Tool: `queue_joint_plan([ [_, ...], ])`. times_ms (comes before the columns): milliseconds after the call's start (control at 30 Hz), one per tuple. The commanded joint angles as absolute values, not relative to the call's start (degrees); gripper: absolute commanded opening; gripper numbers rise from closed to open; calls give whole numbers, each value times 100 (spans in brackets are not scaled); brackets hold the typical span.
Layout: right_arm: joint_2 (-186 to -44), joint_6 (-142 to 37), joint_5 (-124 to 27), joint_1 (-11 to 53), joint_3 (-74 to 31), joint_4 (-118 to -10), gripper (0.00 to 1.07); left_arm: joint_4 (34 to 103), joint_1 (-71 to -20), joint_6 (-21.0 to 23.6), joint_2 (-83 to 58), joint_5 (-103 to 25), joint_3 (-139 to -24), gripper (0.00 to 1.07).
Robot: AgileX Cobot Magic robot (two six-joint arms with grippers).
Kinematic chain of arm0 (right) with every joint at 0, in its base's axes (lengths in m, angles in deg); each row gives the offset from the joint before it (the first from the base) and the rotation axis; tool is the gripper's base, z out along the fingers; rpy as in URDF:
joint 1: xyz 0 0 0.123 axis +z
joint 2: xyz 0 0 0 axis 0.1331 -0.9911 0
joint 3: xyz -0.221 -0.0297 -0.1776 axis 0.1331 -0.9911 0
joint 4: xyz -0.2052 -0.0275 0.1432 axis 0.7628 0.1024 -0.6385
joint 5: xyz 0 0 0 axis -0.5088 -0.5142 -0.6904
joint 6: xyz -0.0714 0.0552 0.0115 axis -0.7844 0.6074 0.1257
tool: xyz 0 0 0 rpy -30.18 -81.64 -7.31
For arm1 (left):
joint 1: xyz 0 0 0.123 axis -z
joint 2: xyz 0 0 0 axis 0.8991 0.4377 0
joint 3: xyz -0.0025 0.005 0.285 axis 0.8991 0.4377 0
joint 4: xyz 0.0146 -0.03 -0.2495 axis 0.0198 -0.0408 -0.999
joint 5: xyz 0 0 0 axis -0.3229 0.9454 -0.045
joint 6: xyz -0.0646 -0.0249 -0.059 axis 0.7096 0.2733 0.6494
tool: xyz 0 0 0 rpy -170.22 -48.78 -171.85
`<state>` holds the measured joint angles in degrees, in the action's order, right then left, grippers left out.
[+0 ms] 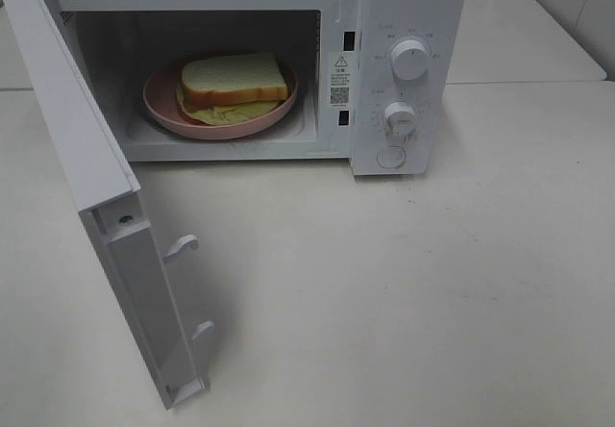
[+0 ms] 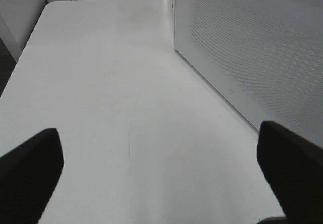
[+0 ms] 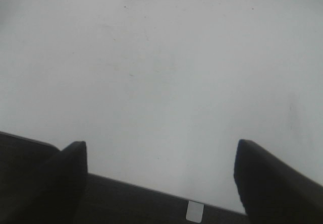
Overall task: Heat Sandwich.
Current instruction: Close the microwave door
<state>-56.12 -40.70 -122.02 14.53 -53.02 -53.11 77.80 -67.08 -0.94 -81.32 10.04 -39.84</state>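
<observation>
Sandwich (image 1: 233, 81): on the pink plate (image 1: 159, 110), deep inside the microwave (image 1: 413, 4) cavity, so loading judged done. At far left, door (image 1: 86, 158) swung fully open, not yet shut. Spread wide and empty over the white table (image 1: 384, 283): left gripper (image 2: 157, 133), beside a perforated white panel. Further right, upper knob (image 1: 410, 60) and lower knob (image 1: 400, 119) on the control panel, with no gripper near them. At the table's near edge: right gripper (image 3: 160, 148), fingers well apart, holding nothing. Left to do, by the look of it: closing the door, then turning the knobs to start heating.
</observation>
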Motion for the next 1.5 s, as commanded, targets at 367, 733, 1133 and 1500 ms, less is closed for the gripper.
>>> queue_joint_plan([
  [367,-4598,-4082,-11899,530,-5708,-5397,76,7786,-6702,-77,-8286,918,-3973,101],
  [733,-4455,-4156,-11148,-66,-6006,-5718,76,7792,-6702,-77,-8280,918,-3973,101],
  [1133,-4455,-4185,-11148,-100,-6006,-5735,76,7786,-6702,-77,-8280,918,-3973,101],
  [1500,-4455,-4185,-11148,-100,-6006,-5735,76,7786,-6702,-77,-8280,918,-3973,101],
])
